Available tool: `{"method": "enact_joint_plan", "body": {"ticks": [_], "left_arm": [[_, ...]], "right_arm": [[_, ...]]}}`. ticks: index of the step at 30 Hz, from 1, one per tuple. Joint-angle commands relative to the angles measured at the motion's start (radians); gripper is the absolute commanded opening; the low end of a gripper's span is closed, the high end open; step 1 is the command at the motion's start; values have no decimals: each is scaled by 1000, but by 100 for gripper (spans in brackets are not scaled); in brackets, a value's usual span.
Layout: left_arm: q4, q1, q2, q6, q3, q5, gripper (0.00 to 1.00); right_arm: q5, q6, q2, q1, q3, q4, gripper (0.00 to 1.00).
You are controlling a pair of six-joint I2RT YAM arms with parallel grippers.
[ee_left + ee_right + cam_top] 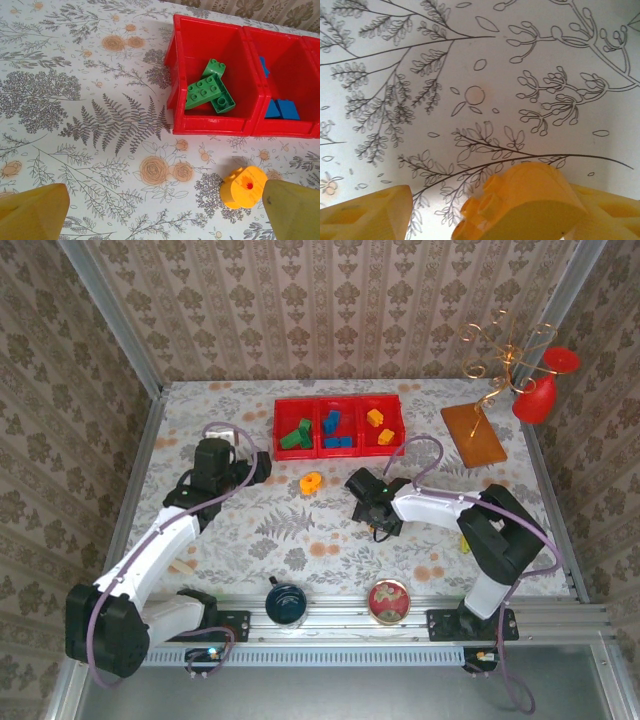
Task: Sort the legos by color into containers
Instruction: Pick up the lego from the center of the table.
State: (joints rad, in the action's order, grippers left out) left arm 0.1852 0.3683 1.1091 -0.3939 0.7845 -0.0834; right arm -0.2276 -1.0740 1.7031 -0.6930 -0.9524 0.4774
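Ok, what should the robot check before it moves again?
1. Yellow-orange plastic brick sits inside the right gripper: ok.
2. Fingers tight on both its sides: not ok, a gap shows on one side.
3. Left gripper open: ok.
4. Round orange plastic piece sorted: not ok, it lies on the table.
5. Room beside the orange bricks in the red three-compartment plastic tray: ok.

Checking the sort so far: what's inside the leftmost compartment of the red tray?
Green bricks, seemingly three, piled overlapping in that compartment of the red tray. Anything beneath the pile is covered.
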Motion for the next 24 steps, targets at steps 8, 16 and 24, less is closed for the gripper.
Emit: {"method": "enact_joint_plan", "body": {"ticks": [8,16,24], "left_arm": [[-16,-10,11,-27,-11,17,100],[-23,-10,12,-34,-11,18,100],[-22,-13,12,-36,-8,17,100]], "right_arm": [[10,15,61,12,-8,-12,61],[12,34,59,22,-7,-11,43],[5,61,23,27,-11,13,23]]}}
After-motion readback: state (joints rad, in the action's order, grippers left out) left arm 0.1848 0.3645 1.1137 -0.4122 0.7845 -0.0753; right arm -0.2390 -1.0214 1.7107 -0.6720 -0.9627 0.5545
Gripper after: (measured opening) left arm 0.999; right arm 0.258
